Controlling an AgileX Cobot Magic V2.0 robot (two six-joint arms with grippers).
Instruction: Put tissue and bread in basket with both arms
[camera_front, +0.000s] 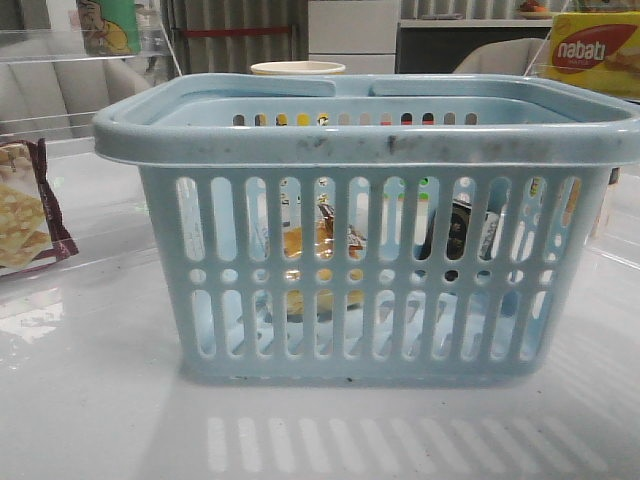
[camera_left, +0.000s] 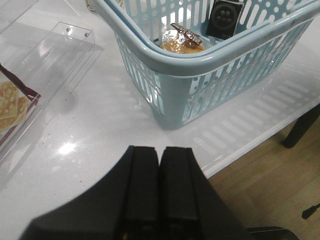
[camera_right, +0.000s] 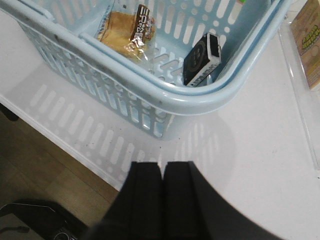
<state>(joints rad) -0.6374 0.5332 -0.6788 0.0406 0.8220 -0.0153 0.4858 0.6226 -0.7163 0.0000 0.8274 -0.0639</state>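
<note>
Looks like you're basically done: the bread (camera_right: 126, 31) and tissue (camera_right: 201, 59) both sit inside the basket (camera_front: 360, 140) on the table (camera_front: 100, 400). Left claw (camera_left: 159, 150) and right claw (camera_right: 162, 165) are closed, holding nothing; just park both arms.

My light-blue slotted basket (camera_front: 370, 300) stands upright on the desk (camera_front: 90, 400); inside lie the golden bread packet (camera_right: 127, 31) and, apart, the tilted dark tissue pack (camera_right: 201, 60).
</note>
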